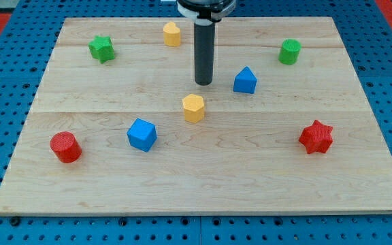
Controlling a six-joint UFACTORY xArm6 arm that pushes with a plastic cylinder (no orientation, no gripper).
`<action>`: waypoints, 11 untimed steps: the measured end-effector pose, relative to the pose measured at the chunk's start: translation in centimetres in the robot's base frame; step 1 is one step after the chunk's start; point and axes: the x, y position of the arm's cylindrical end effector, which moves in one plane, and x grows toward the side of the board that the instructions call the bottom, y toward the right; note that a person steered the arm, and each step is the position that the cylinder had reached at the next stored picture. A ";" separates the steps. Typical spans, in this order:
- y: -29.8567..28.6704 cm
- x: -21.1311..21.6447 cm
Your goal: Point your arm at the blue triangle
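Nearest the view's bottom, a red cylinder [65,147] and blue cube [142,134] are sitting on the wooden worktop [203,190]. There being no pincer, my tip [203,83] is touching nothing, resting just left of the blue triangle [245,80], above a yellow hexagon [193,107].

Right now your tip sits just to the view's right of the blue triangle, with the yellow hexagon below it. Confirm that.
Not quite: my tip sits just to the view's left of the blue triangle, not its right. The yellow hexagon is indeed below the tip. The camera view shows this.
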 end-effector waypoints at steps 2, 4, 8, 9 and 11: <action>0.0 4.4; 4.2 4.4; 6.8 4.4; 8.5 4.4; 8.9 4.4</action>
